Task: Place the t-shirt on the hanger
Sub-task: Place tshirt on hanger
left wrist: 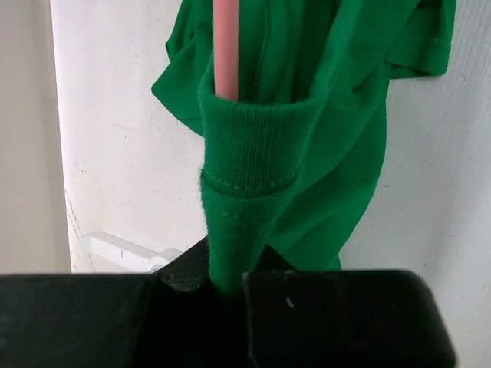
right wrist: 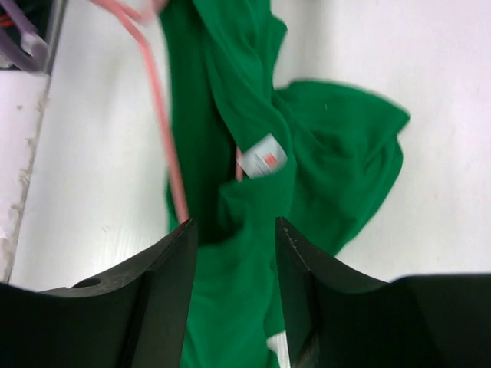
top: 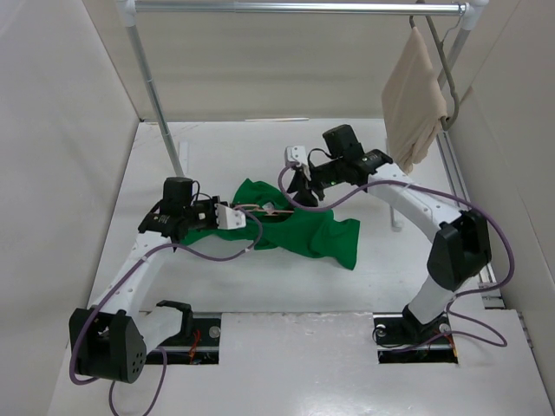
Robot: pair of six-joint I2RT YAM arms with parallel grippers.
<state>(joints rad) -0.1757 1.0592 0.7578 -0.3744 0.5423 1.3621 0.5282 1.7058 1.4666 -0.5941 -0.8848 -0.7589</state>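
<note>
The bright green t-shirt lies crumpled on the white table. The thin pink hanger lies across its upper part. In the left wrist view the hanger's rod runs into the ribbed collar. My left gripper is shut on that collar fabric. My right gripper is open just above the shirt's far edge. Its fingers straddle green cloth, with the hanger wire by the left finger and a white label ahead.
A clothes rail runs across the back on a metal post. A grey hanger with beige cloth hangs at its right end. White walls enclose the table left, right and behind.
</note>
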